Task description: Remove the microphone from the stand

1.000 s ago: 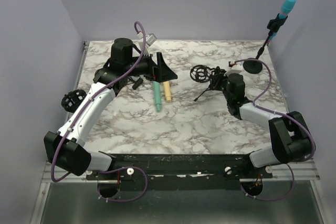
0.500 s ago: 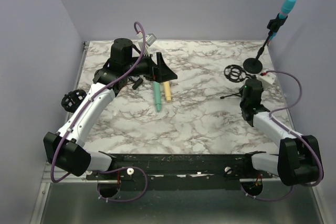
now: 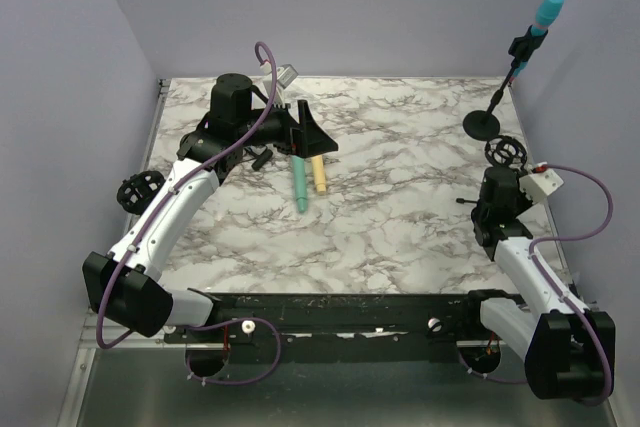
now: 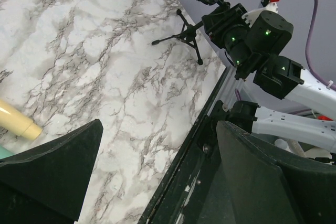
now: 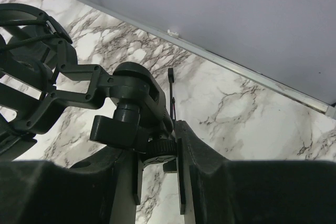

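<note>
R gripper (image 5: 160, 163) clamped on small tripod stand (image 5: 131, 103), its shock mount (image 3: 503, 151) up, by desk's (image 3: 400, 237) right edge. L gripper (image 3: 308, 137) jaws wide apart above teal mic (image 3: 300, 185) & cream mic (image 3: 317, 175). Blue-tipped mic (image 3: 545, 12) sits in tall stand (image 3: 483, 123), far-right corner.
</note>
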You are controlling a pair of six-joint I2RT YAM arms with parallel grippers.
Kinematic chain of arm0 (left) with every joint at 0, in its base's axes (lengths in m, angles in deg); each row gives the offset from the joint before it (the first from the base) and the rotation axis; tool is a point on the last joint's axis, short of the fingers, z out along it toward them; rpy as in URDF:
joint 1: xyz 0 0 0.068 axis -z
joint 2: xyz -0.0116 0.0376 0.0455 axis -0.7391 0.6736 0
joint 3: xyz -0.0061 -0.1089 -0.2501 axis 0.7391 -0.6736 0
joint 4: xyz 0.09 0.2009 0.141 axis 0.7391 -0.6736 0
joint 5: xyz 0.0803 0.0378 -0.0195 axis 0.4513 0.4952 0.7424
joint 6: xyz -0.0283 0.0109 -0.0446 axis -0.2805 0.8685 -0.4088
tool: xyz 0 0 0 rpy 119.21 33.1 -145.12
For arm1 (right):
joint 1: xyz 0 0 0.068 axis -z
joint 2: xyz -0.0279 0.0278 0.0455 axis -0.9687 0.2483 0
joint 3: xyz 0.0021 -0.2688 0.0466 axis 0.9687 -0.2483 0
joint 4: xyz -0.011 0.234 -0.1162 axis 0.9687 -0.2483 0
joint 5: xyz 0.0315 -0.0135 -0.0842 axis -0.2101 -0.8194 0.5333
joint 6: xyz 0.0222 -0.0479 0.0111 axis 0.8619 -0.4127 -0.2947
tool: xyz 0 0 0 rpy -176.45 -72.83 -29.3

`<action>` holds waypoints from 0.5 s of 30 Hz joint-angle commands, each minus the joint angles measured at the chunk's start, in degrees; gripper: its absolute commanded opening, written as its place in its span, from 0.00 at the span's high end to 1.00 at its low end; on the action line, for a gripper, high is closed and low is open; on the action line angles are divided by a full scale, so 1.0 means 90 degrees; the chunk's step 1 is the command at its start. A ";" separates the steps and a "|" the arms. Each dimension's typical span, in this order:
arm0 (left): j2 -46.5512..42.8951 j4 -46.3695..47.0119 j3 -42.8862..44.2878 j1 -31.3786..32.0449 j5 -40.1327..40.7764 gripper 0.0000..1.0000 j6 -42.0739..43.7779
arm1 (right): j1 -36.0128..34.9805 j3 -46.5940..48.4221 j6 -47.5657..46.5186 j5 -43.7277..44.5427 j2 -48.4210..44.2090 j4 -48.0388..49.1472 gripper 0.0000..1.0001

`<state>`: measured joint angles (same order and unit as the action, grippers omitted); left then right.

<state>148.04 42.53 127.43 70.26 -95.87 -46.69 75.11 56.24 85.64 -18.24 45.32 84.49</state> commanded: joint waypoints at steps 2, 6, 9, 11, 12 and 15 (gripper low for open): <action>-0.0246 0.0163 -0.0057 -0.0003 -0.0125 0.06 -0.0026 | 0.0244 0.0102 0.0153 0.0816 0.0260 -0.0342 0.67; -0.0266 0.0028 -0.0008 0.0019 0.0007 0.06 0.0072 | 0.0262 0.0026 0.0327 0.0851 0.0216 -0.0373 0.41; -0.0290 0.0072 -0.0015 0.0025 -0.0053 0.07 0.0050 | 0.0262 -0.0084 -0.0141 0.0128 -0.0208 -0.0007 0.29; -0.0303 0.0068 -0.0011 0.0027 -0.0041 0.06 0.0050 | 0.0262 -0.0111 -0.0398 -0.0379 -0.0500 0.0133 0.21; -0.0315 0.0057 -0.0003 0.0027 -0.0046 0.06 0.0050 | 0.0262 -0.0084 -0.0420 -0.0506 -0.0616 0.0061 0.17; -0.0337 0.0076 -0.0008 0.0027 -0.0096 0.06 0.0023 | 0.0262 0.0023 -0.0218 -0.0875 -0.0844 -0.0365 0.01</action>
<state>146.62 42.66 127.43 70.26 -95.89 -46.78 77.18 55.80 83.78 -20.25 40.21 83.17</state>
